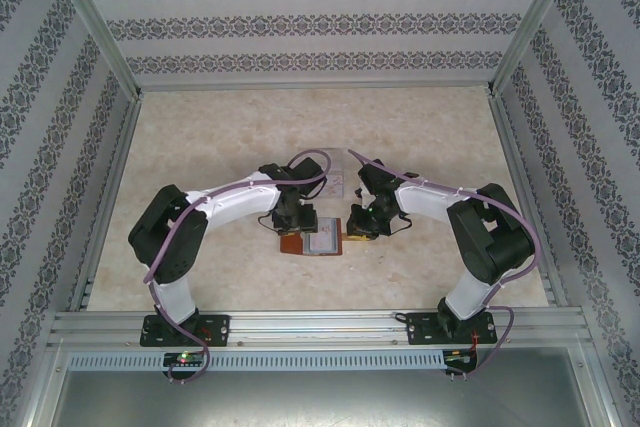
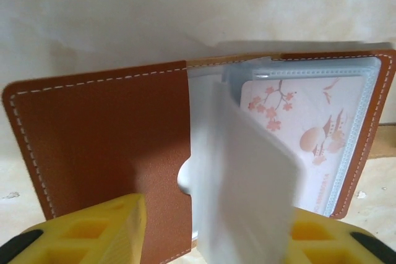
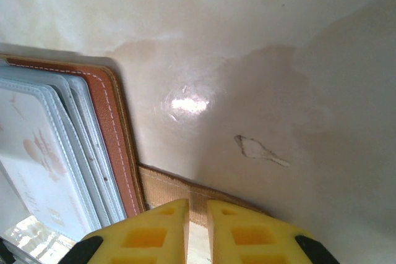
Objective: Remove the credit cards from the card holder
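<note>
Beige marble-look worktop [image 1: 420, 127] under the left claw [image 1: 298, 224]; glare spot [image 3: 185, 104] ahead of right claw [image 3: 197, 214]. Damask-striped wallpaper walls [image 1: 300, 22] beyond, aluminium frame rail [image 1: 320, 325] behind.

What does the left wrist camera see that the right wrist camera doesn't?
Left wrist: the brown left flap of the card holder and a blurry pale sheet standing between the yellow fingers of the left tool. Right wrist: the strap tab under the right tool, plus a small mark on the table. Both: the open card holder and the blossom-printed card in its clear pocket.
</note>
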